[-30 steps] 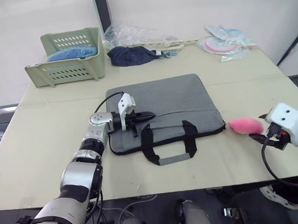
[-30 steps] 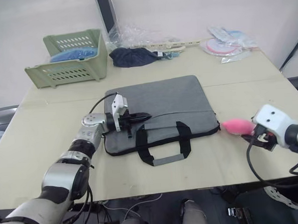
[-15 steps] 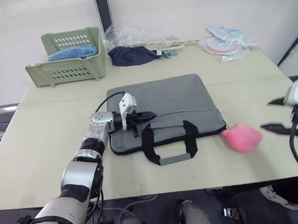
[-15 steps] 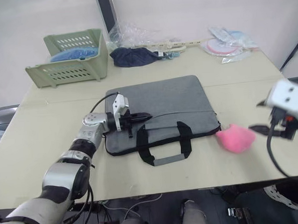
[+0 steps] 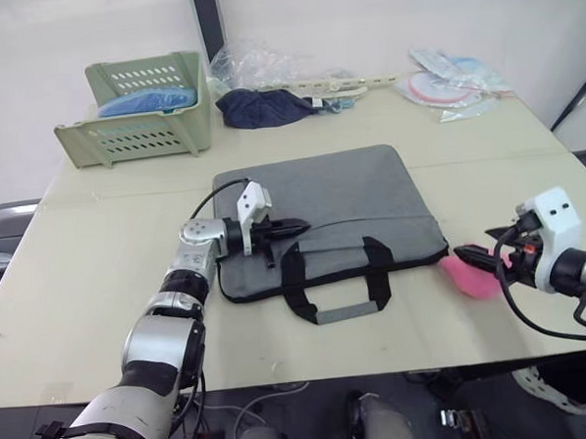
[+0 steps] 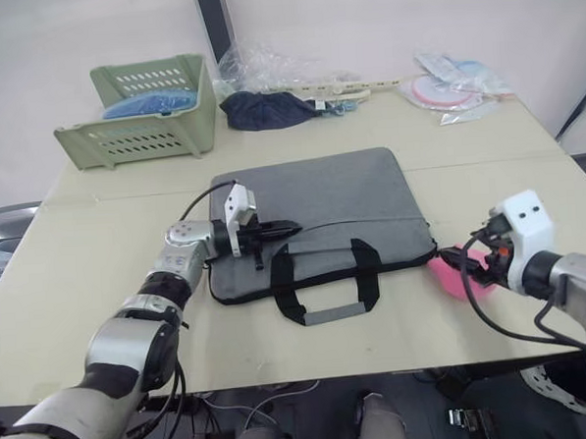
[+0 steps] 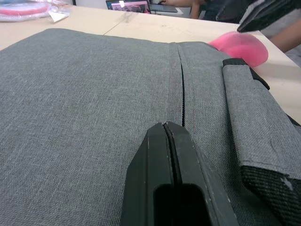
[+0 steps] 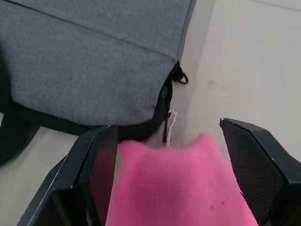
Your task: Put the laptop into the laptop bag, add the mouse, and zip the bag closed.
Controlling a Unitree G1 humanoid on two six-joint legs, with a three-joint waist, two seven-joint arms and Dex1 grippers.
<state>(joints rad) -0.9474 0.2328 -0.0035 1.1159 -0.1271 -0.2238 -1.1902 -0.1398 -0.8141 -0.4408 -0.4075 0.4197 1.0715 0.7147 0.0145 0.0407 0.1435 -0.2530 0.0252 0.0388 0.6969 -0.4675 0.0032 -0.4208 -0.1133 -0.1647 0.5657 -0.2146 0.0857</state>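
Note:
The grey laptop bag (image 5: pixel 327 203) lies flat in the middle of the table, black handles (image 5: pixel 336 281) toward me. My left gripper (image 5: pixel 298 223) rests on the bag's left part, its fingers (image 7: pixel 164 150) shut together beside the black zipper line (image 7: pixel 182 89). The pink mouse (image 5: pixel 470 275) lies on the table by the bag's right front corner. My right gripper (image 8: pixel 167 127) is open, one finger on each side of the mouse (image 8: pixel 183 188), pointing at the bag's corner and the zipper pull (image 8: pixel 165 134). A laptop shows in the background of my left wrist view; the mouse is in view.
A green basket (image 5: pixel 140 114) holding something blue stands at the back left. A dark blue cloth bundle (image 5: pixel 263 107) and clear plastic lie behind the bag. Flat packets (image 5: pixel 448 79) sit at the back right. The table's front edge (image 5: pixel 379 367) is close below the handles.
My right gripper, raised and open to the right half a second ago, has come slightly up and left, open around the mouse. The mouse sits slightly nearer the bag. The left arm has not moved.

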